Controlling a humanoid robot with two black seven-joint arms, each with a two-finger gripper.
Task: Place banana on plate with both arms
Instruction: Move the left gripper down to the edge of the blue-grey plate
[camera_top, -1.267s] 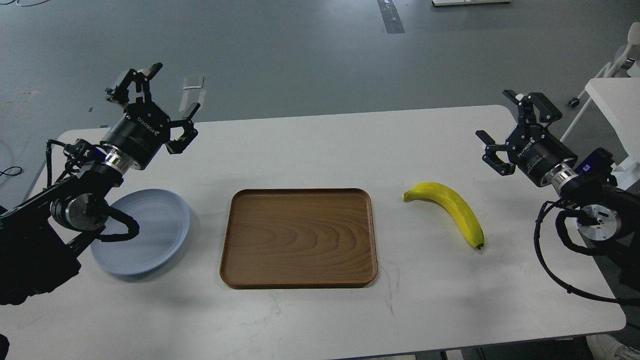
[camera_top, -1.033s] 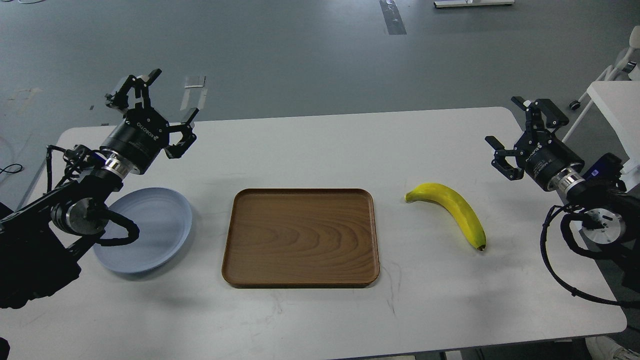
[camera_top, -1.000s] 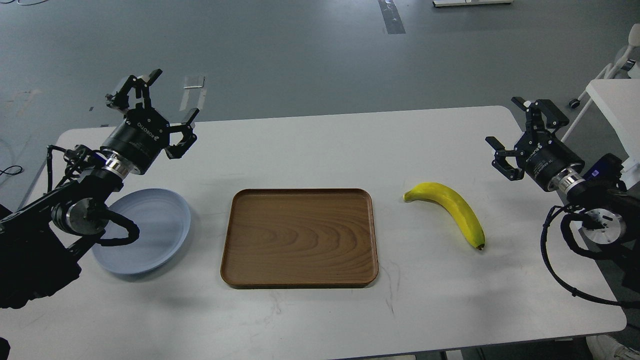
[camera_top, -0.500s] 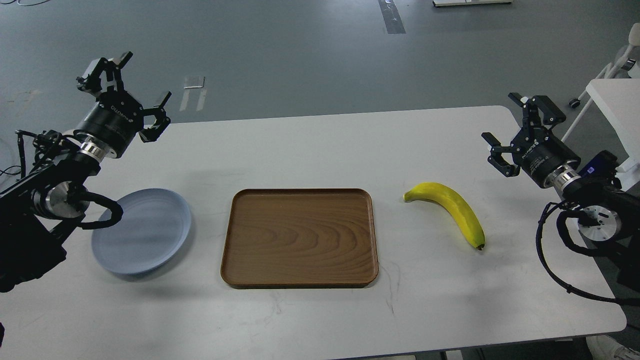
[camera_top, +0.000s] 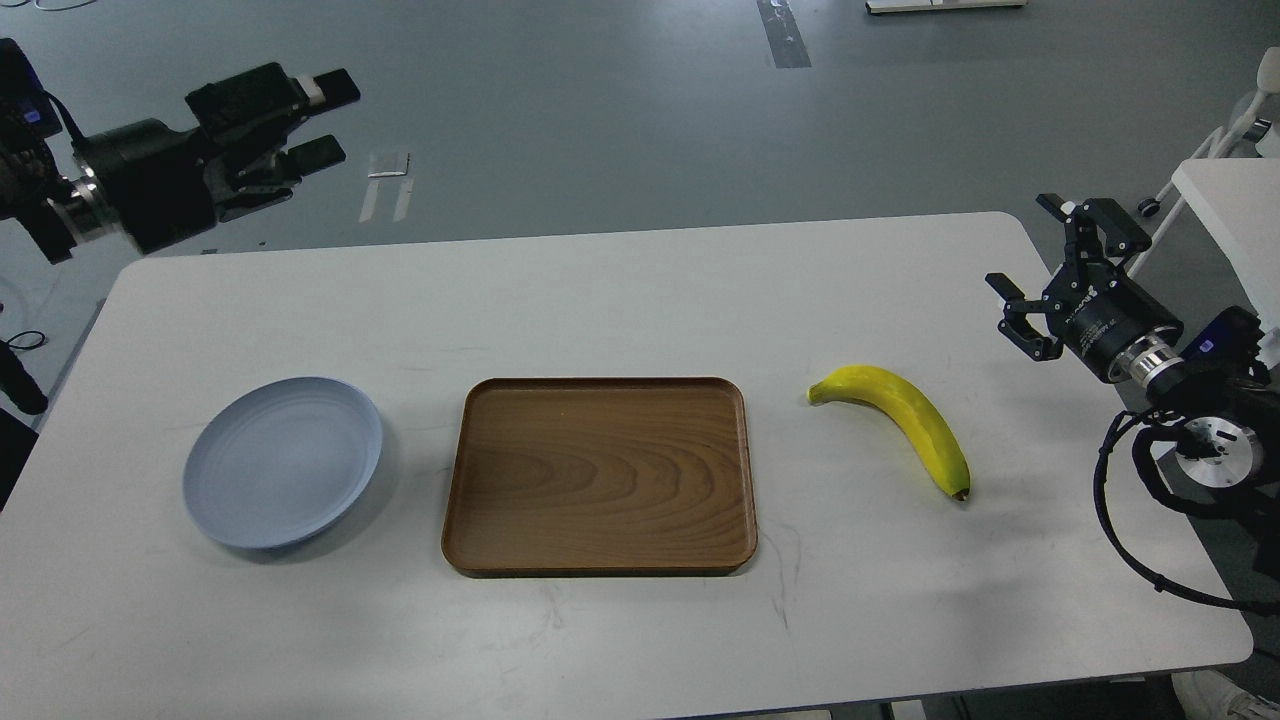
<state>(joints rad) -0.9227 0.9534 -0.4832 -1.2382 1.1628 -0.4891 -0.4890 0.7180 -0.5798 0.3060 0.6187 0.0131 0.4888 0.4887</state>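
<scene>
The yellow banana lies on the white table, right of the wooden tray, stem end pointing left. The pale blue-grey plate sits empty on the table's left side. My left gripper is open and empty, raised high beyond the table's far left corner, pointing right. My right gripper is open and empty, above the table's right edge, up and to the right of the banana.
A brown rectangular wooden tray lies empty in the table's middle, between plate and banana. A white stand stands off the table's right side. Grey floor lies beyond the far edge.
</scene>
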